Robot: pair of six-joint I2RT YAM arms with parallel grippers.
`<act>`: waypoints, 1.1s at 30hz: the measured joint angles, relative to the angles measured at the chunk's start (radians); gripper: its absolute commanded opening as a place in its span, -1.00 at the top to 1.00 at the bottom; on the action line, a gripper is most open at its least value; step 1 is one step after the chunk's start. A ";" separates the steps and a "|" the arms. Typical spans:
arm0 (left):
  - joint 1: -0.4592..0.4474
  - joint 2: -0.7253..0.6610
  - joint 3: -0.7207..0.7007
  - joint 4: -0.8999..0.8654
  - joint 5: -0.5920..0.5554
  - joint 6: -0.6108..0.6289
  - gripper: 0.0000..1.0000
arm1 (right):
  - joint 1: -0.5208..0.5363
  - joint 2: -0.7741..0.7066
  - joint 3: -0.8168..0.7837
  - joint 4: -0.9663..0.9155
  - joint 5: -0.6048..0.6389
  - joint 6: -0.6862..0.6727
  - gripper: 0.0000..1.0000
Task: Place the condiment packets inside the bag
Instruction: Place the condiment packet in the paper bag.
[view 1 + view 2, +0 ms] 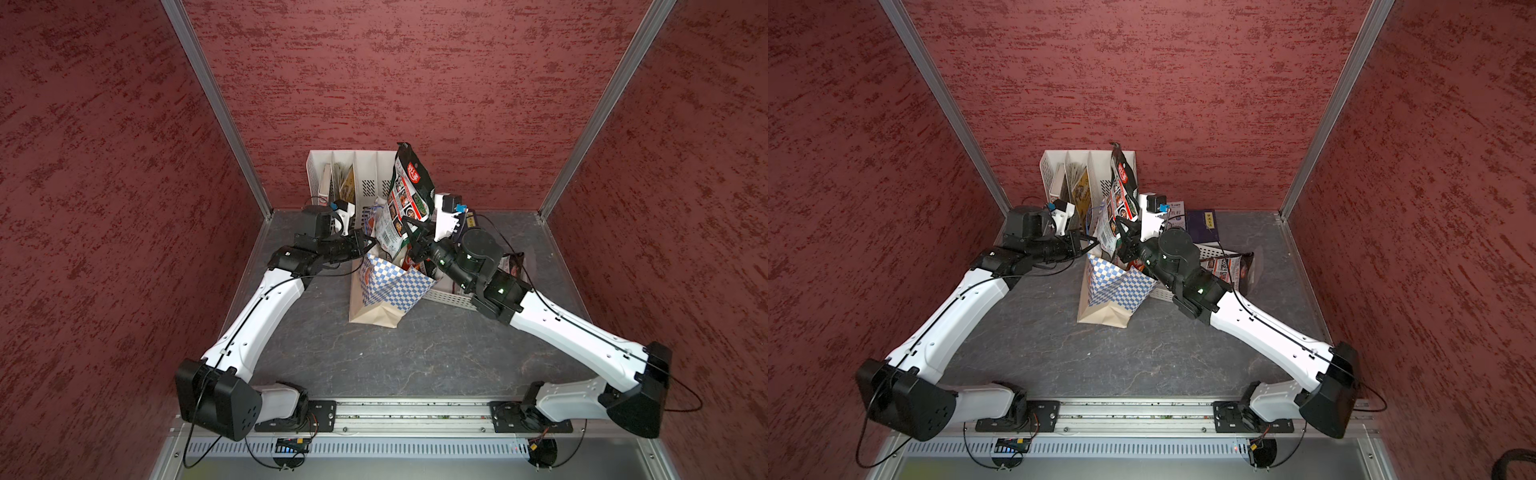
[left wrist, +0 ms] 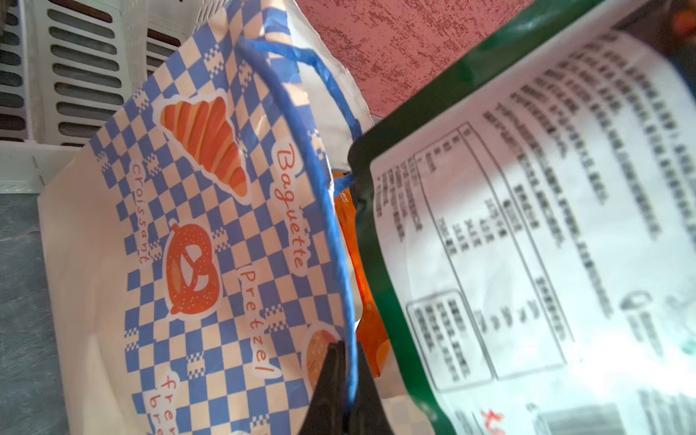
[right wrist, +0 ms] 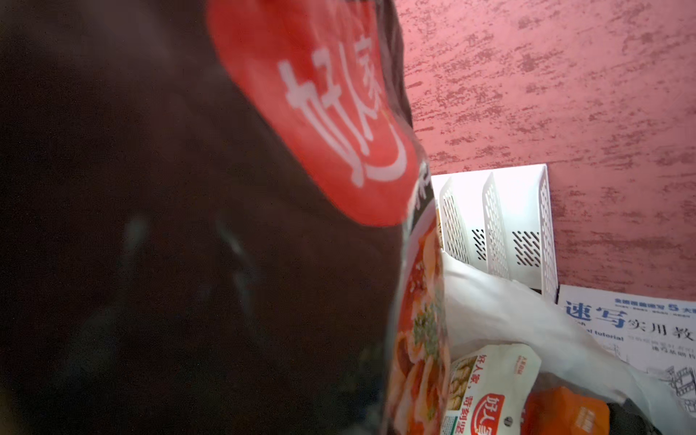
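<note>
Seen from above, two white-and-black robot arms meet over one blue-and-white checkered paper bag (image 1: 395, 289) standing open on a grey table (image 1: 415, 361). The bag has two blue cord handles. The left hand (image 2: 344, 352) is pinched shut on one blue cord handle (image 2: 320, 196), apparently drawing that side outward to hold the mouth wide. The right hand (image 1: 417, 235) is clamped on the lower part of a tall black condiment packet (image 1: 405, 187), held upright over the opening, seemingly ready to be lowered in. Whether its bottom edge is already inside cannot be told. Four packets can be counted. One is the held packet. A cream packet (image 3: 489, 380) and an orange packet (image 3: 565, 410) already lie inside the bag. A fourth packet (image 1: 1233, 266) lies at the white perforated basket (image 1: 451, 297) just beside the bag, likely awaiting its turn. One white slotted file holder (image 1: 353, 170) with books stands against the back wall, apart from the work.
</note>
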 measured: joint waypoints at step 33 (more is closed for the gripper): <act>0.046 -0.039 -0.017 -0.046 -0.021 0.027 1.00 | -0.001 0.343 0.006 0.189 -0.117 0.221 0.80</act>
